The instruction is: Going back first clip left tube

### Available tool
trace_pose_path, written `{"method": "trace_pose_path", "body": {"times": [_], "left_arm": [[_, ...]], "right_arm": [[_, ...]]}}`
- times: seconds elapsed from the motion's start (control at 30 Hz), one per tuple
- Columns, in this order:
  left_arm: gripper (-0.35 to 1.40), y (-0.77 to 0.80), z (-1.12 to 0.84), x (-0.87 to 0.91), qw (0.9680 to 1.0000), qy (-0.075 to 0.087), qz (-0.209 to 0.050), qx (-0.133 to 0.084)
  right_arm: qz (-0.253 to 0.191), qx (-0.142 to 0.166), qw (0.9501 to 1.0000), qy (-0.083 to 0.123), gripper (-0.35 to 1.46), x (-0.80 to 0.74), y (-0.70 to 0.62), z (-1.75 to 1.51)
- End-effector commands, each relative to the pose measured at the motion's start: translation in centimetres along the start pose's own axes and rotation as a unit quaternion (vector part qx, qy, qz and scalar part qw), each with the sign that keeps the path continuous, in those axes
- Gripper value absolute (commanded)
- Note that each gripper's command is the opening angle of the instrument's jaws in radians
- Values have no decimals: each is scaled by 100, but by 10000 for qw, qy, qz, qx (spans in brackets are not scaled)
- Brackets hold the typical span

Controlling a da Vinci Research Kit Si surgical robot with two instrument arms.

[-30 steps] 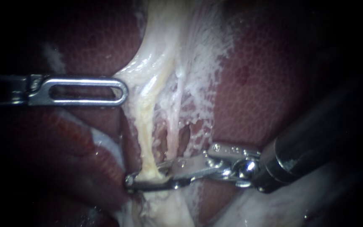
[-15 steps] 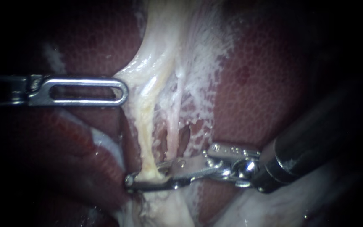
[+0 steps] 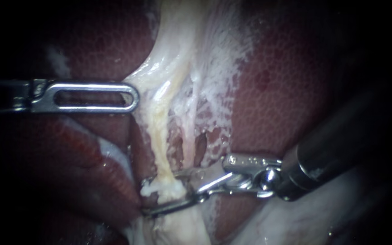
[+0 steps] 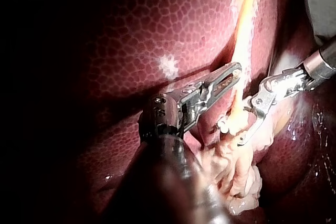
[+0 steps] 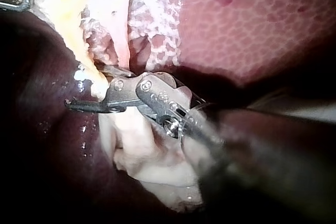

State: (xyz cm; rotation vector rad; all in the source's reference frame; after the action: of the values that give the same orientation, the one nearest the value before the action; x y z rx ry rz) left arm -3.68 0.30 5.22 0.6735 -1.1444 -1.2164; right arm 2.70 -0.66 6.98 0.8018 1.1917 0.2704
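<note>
Two instruments were in play over the liver (image 3: 273, 90). From the left, the left instrument (image 3: 133, 97) had its jaws pressed together on the edge of the pale tissue (image 3: 164, 68), drawing it leftward so the left tube (image 3: 159, 140) stood taut. Nice tension. That tube ran from far to near, just left of a thinner right tube (image 3: 188, 136). At its near end the right instrument (image 3: 162, 196) sat with its jaws spread, one on either side of the tube, a clear gap showing. Between them a whitish band lay across the tube, a clip (image 3: 159, 188) by the look of it, though tissue blurred its outline. By my reading, those jaws needed to slide straight back to the right, clear of the clip. Careful now: the tube looked soft, wet and thin, the sort that stretches and tears if snagged. Any hold belonged on the pale tissue beside it, never on the tube or clip.
</note>
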Motion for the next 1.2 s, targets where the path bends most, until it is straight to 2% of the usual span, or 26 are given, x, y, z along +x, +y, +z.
{"method": "trace_pose_path", "body": {"times": [0.03,0.43,0.7,0.93,1.07,1.2], "left_arm": [[-35,0,0,0,10000,0,2,0],[-35,0,1,1,10000,-1,3,0],[-35,0,1,1,10000,-1,3,-1],[-35,0,1,1,10000,-1,3,-1],[-35,0,1,1,10000,-1,3,-1],[-35,0,1,1,10000,-1,3,-1]], "right_arm": [[-55,-5,10000,4,52,1,0,0],[-963,37,9953,14,53,2,4,-1],[-1165,51,9932,16,54,3,4,-1],[-1162,60,9932,78,56,5,3,-3],[-722,4,9972,214,57,6,3,-5],[-479,5,9986,215,57,7,1,-11]]}}
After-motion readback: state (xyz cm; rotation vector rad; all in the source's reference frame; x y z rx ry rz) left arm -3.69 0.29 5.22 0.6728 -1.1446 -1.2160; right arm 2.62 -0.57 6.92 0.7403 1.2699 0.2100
